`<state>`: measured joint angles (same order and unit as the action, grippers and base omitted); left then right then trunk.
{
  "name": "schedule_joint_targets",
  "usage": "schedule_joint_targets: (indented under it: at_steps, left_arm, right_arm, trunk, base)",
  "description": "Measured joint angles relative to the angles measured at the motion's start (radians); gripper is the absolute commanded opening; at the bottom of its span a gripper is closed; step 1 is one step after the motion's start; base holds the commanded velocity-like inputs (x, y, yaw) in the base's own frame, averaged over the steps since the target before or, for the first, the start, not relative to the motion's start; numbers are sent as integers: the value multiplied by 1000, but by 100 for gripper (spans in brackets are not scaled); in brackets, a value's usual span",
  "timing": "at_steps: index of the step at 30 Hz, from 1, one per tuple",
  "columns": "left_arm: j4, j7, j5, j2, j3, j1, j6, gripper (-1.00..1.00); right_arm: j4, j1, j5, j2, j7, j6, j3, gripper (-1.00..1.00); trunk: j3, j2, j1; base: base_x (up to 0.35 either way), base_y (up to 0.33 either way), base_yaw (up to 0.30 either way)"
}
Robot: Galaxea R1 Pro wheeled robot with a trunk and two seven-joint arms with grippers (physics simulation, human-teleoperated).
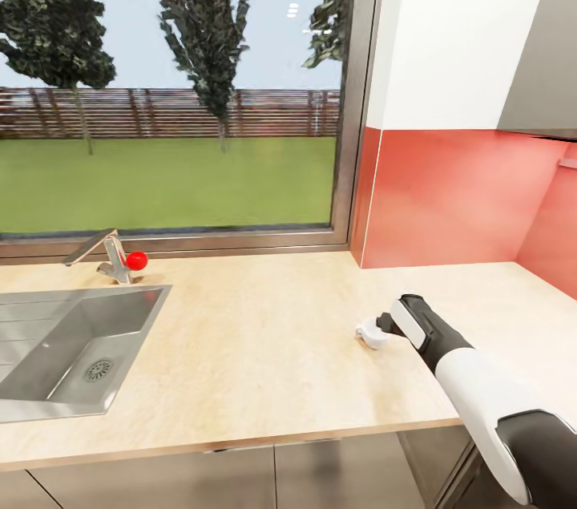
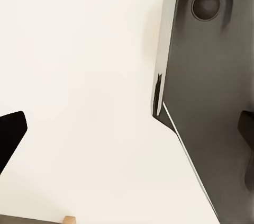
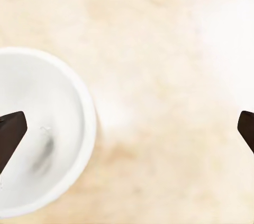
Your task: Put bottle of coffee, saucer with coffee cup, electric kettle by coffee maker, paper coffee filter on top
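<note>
While right end effector (image 1: 383, 327) gapes — coffee cup (image 1: 371, 335) on kitchen countertop (image 1: 264, 349).

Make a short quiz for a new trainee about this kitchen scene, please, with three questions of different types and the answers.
1. True or false: the right gripper is shut on the white cup.
2. Multiple choice: where does the steel sink lie in the head view? A) at the left, set into the countertop; B) under the red wall panel; C) behind the right arm.
3. Fill in: the small ball beside the faucet is ___ in colour.

Key
1. False: in the right wrist view the fingers stand wide apart, and the cup is at one side.
2. A.
3. Red.
</note>
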<state>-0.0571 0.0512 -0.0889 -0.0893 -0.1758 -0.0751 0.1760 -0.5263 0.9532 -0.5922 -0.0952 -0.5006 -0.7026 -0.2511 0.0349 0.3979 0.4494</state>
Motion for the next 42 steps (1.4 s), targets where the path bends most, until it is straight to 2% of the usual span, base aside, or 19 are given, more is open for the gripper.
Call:
schedule_joint_targets:
  at_steps: [26, 35, 42]
  left_arm:
    - [0, 0, 0, 1, 0, 0, 0, 100]
    - [0, 0, 0, 0, 0, 0, 0, 100]
    - [0, 0, 0, 0, 0, 0, 0, 100]
  right_arm:
    - [28, -9, 0, 1, 1, 1, 0, 100]
    - [32, -10, 1, 1, 68, 2, 0, 100]
    - [50, -11, 7, 0, 79, 2, 1, 100]
  trunk:
    - [0, 0, 0]
    - [0, 0, 0]
    - [0, 0, 0]
  base:
    - [21, 16, 0]
    - [0, 0, 0]
    - [0, 0, 0]
